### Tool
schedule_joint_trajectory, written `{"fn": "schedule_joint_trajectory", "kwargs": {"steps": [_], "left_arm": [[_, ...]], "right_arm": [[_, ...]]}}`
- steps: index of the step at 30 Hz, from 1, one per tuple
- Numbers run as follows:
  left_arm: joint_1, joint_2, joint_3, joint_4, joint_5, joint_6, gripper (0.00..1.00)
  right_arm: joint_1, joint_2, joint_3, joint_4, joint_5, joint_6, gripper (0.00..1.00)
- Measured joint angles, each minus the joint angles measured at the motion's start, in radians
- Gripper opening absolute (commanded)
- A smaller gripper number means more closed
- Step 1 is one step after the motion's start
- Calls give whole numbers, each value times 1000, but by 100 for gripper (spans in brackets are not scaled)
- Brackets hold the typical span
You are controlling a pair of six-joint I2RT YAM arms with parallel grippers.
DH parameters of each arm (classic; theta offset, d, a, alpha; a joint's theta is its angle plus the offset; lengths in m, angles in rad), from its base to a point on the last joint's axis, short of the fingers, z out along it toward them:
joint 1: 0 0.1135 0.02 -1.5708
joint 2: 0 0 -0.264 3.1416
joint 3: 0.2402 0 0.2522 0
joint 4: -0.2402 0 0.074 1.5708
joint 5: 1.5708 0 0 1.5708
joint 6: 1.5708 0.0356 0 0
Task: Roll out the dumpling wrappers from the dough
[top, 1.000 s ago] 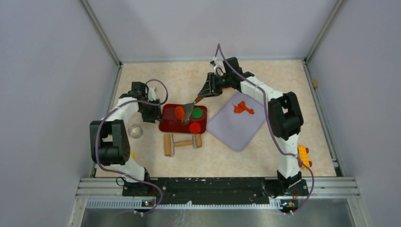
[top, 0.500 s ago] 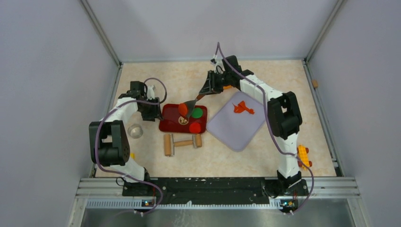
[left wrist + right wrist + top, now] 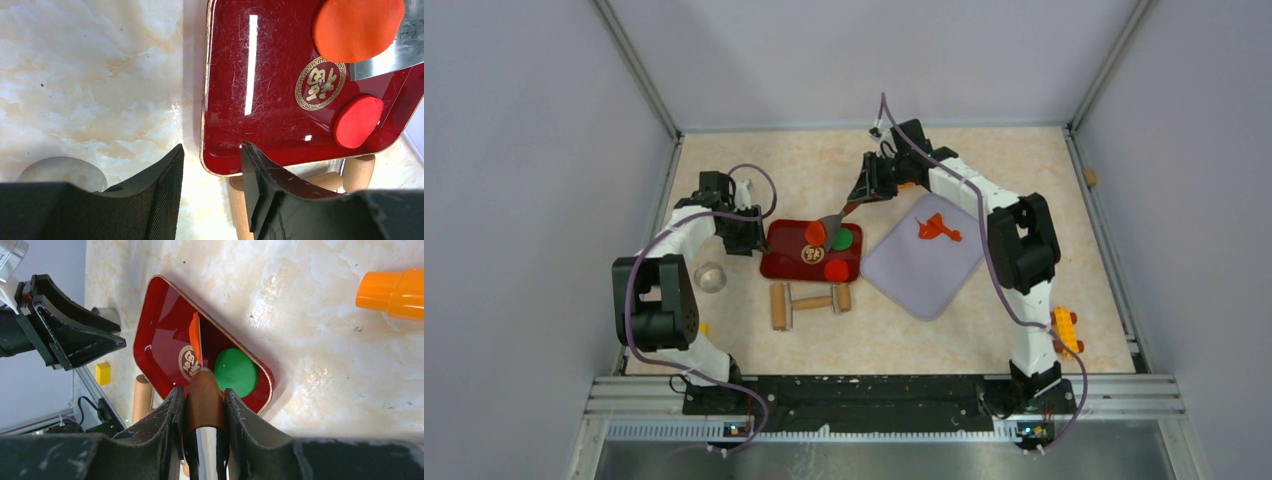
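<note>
The dumpling wrapper [image 3: 814,232], a flat orange-red disc, rests on the metal blade [image 3: 395,55] of a scraper, above the far side of the red tray [image 3: 782,262]. It shows flat in the left wrist view [image 3: 357,27] and edge-on in the right wrist view [image 3: 194,337]. My right gripper [image 3: 861,193] is shut on the scraper's brown handle [image 3: 205,400]. My left gripper [image 3: 749,235] is open, its fingers astride the tray's left near corner [image 3: 212,150].
A green disc [image 3: 841,238] and a red disc [image 3: 836,269] lie in the tray. A wooden rolling pin [image 3: 809,302] lies in front of it. A grey mat [image 3: 924,262] with red-orange scraps [image 3: 937,229] is at the right. A glass cup [image 3: 710,277] sits left.
The scraper has carried the orange disc a little to the right, uncovering the gold emblem. The left arm has not moved.
</note>
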Motion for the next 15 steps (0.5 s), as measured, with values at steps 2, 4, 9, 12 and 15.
{"fn": "schedule_joint_trajectory", "kwargs": {"steps": [2, 4, 9, 12, 15], "left_arm": [[0, 0, 0, 0, 3, -1, 50], [0, 0, 0, 0, 7, -3, 49], [0, 0, 0, 1, 14, -5, 50], [0, 0, 0, 3, 16, -7, 50], [0, 0, 0, 8, 20, -9, 50]], "right_arm": [[4, 0, 16, -21, 17, -9, 0], [9, 0, 34, -42, 37, -24, 0], [33, 0, 79, -85, 95, -85, 0], [53, -7, 92, -97, 122, -124, 0], [85, -15, 112, -115, 159, -173, 0]]}}
